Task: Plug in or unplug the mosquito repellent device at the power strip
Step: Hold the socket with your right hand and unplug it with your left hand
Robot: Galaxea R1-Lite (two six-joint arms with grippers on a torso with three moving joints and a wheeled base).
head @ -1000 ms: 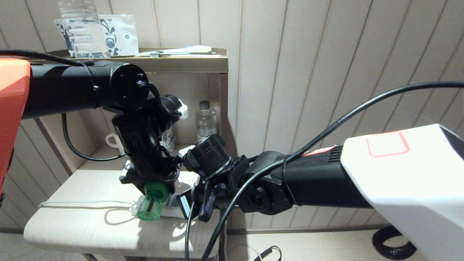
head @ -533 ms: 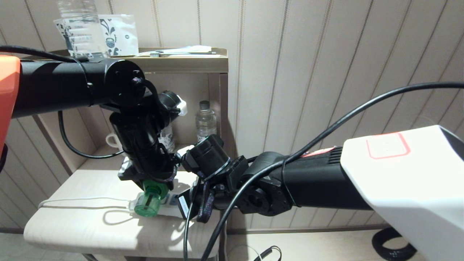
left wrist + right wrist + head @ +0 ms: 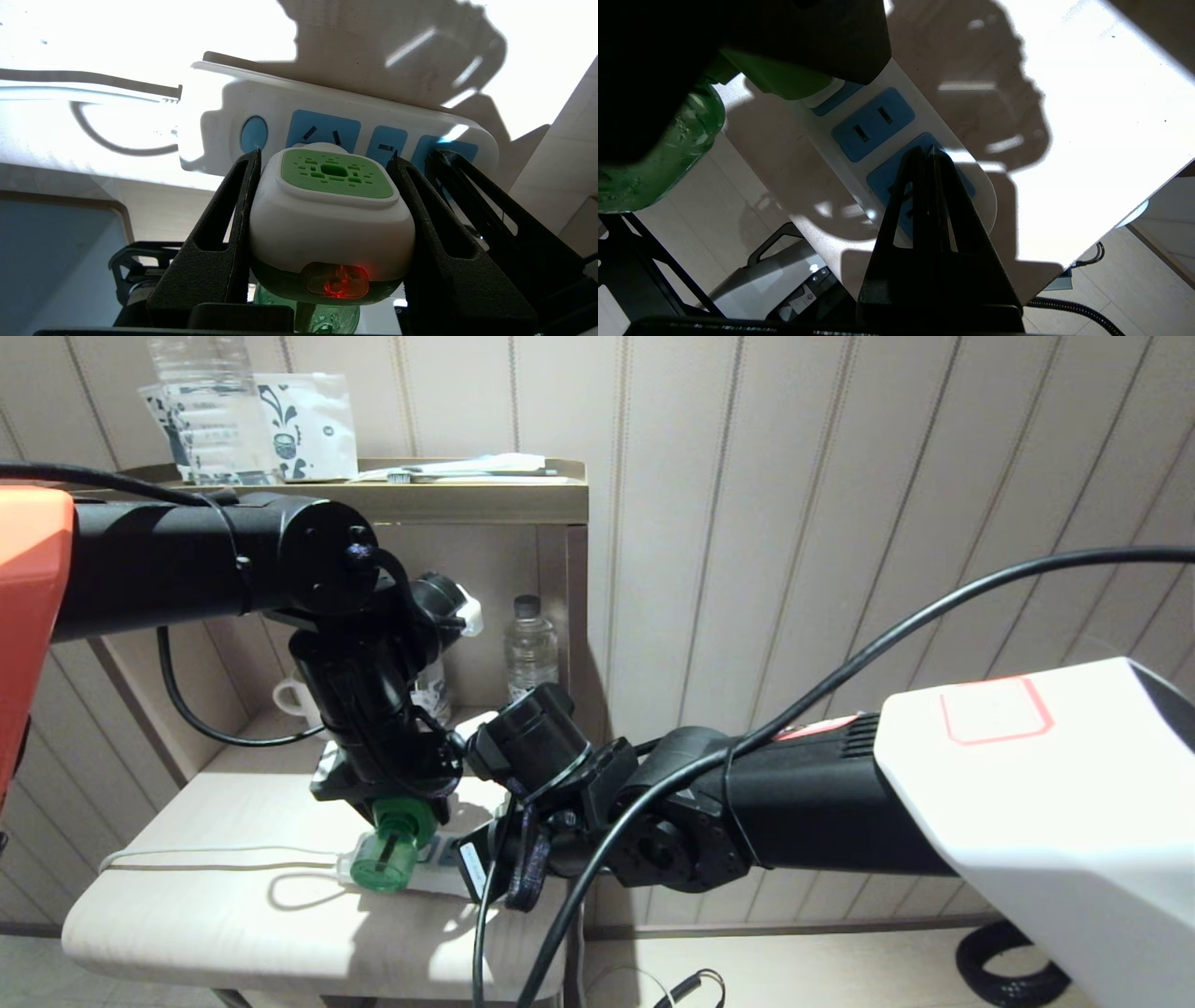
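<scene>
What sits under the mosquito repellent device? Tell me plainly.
Under the mosquito repellent device, gripped by the left gripper, lies the white power strip with its blue sockets. Its red lamp glows. The plug prongs and the socket they meet are covered.

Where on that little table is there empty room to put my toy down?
The pale tabletop is bare at its near left, in front of the thin white cord. It is crowded at the right, where the long white power strip, the green-and-white mosquito repellent device and both grippers sit.
</scene>
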